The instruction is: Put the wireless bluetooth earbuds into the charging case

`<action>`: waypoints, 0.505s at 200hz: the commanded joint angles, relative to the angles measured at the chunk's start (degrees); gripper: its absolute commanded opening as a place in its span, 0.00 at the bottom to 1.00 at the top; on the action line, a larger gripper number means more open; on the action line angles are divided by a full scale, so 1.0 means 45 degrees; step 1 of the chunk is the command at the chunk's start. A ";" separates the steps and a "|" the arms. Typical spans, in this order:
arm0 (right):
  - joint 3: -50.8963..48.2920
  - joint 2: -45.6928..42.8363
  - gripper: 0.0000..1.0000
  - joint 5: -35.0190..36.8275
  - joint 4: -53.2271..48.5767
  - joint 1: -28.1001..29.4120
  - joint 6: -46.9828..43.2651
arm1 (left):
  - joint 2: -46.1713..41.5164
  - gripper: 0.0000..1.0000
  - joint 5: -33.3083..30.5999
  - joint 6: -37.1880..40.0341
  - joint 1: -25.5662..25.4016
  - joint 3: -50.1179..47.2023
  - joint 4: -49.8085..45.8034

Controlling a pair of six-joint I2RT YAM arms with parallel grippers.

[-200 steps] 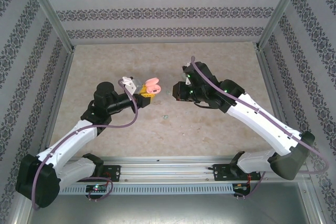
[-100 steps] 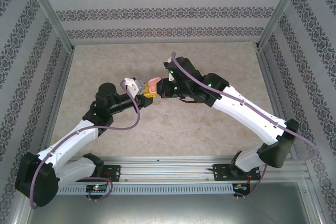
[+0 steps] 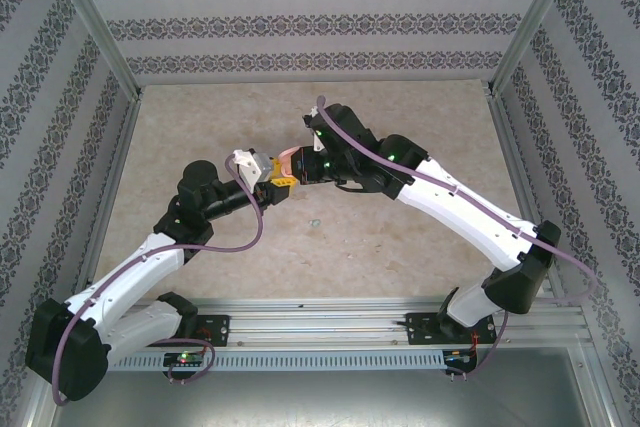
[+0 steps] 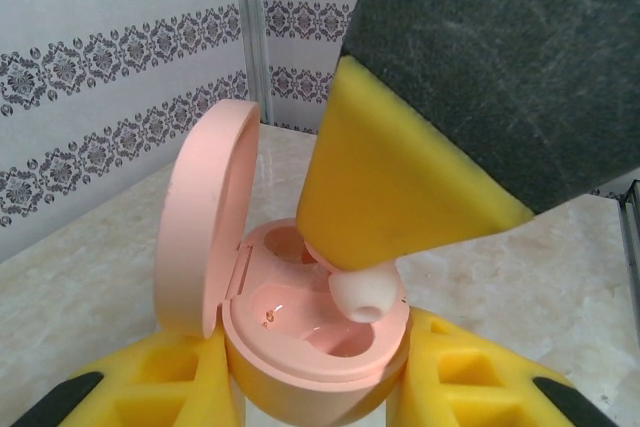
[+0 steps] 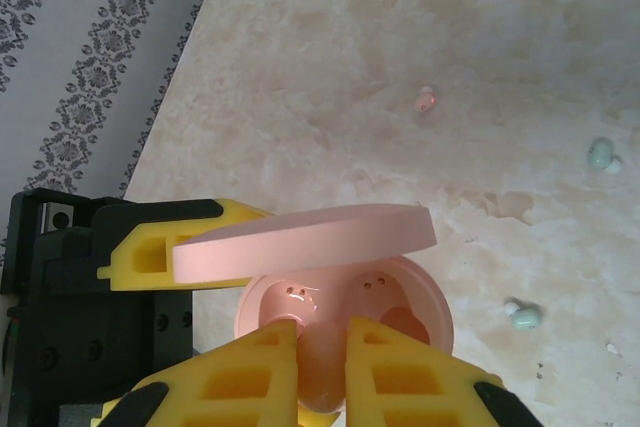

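My left gripper (image 4: 315, 392) is shut on the pink charging case (image 4: 300, 347), gripping its base from both sides. The lid (image 4: 205, 217) stands open. My right gripper (image 5: 322, 352) is shut on a pinkish earbud (image 5: 322, 372) and holds it directly over the case's wells (image 5: 400, 292). In the left wrist view the earbud's pale tip (image 4: 362, 292) pokes out below the right finger (image 4: 400, 197) at the rim of the right well. In the top view both grippers meet at the case (image 3: 285, 161) above the table's middle.
Loose earbuds lie on the marble table below: a pinkish one (image 5: 425, 100) and two pale green ones (image 5: 600, 154) (image 5: 524, 315). Patterned walls and metal frame posts (image 3: 100, 42) close in the table on three sides.
My right gripper has swung left from about a hand's width away and now has the earbud over the open case. My left gripper with the case has shifted only slightly.
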 commanded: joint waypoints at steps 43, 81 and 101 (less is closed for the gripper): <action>0.0547 0.0452 0.15 0.0378 -0.0543 0.0351 -0.0395 | -0.0147 0.08 0.0098 0.0278 -0.0296 -0.0011 0.0401; 0.0864 0.0793 0.15 0.0744 -0.1092 0.0370 -0.0580 | -0.0160 0.08 0.0079 0.0298 -0.0306 -0.0005 0.0374; 0.1025 0.0952 0.16 0.0868 -0.1304 0.0402 -0.0657 | -0.0161 0.08 0.0055 0.0308 -0.0306 -0.0030 0.0348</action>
